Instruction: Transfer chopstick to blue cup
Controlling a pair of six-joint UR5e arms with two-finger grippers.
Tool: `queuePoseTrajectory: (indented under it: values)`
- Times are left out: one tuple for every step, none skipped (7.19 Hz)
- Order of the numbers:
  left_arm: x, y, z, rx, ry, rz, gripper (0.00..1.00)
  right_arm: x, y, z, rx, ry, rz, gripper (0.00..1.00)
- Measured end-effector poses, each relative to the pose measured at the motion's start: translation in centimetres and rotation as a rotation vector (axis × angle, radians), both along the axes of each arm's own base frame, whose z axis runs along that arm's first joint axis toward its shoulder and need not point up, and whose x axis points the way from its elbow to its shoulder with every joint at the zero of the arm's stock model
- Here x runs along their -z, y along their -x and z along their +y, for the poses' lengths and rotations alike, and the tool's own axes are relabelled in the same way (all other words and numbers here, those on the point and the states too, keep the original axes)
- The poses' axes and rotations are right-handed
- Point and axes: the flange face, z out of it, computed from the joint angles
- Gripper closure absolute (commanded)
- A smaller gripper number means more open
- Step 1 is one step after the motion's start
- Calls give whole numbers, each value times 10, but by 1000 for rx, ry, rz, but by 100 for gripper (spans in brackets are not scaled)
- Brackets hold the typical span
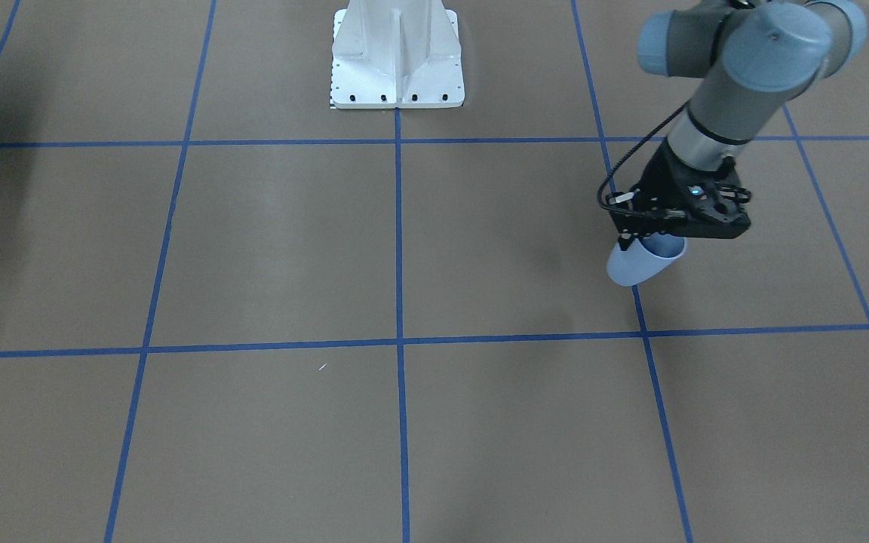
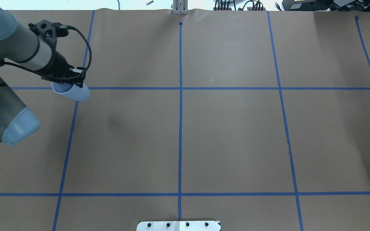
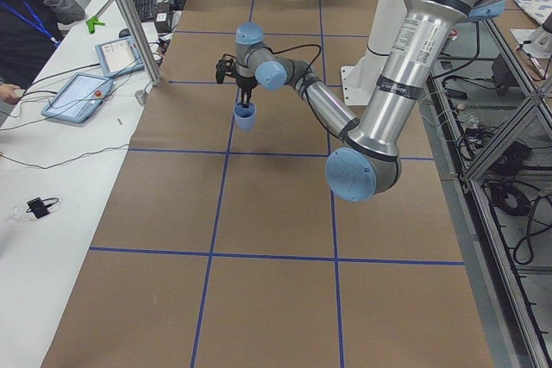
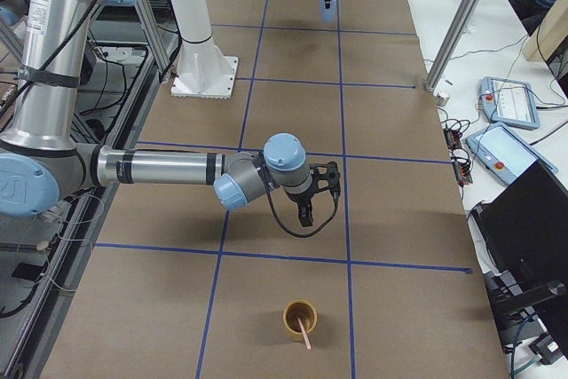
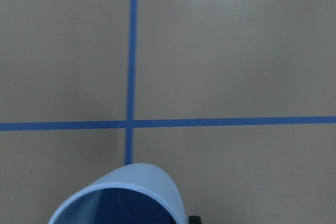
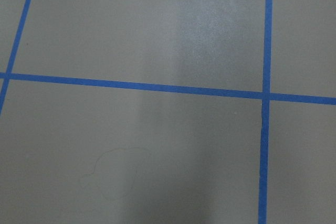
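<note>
The blue cup (image 1: 640, 265) hangs tilted in my left gripper (image 1: 644, 241), which is shut on its rim and holds it above the table. The cup also shows in the overhead view (image 2: 73, 93), the left side view (image 3: 246, 116) and the left wrist view (image 5: 126, 195), where its dark blue inside looks empty. The pale pink chopstick (image 4: 305, 337) leans in a brown cup (image 4: 300, 319) near the table's right end. My right gripper (image 4: 309, 216) hovers above the table behind that brown cup, apart from it. I cannot tell whether it is open or shut.
The white robot base (image 1: 397, 56) stands at the table's middle edge. The brown paper table top (image 2: 230, 138) carries a blue tape grid. Tablets and cables (image 4: 510, 122) lie on the white side bench. A person (image 3: 30, 19) sits at the far side.
</note>
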Motion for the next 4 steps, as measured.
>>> queuePoseTrajectory:
  values:
    - [33,-32,6,8,32,5,100,0,0,0,-1,0,0,0]
    - [69,-64,15,19,54,-3,100,0,0,0,-1,2,0,0]
    - [101,-91,25,31,71,-19,100,-1,0,0,-1,3,0,0]
    - [122,-110,35,42,92,-24,100,-1,0,0,-2,4,2,0]
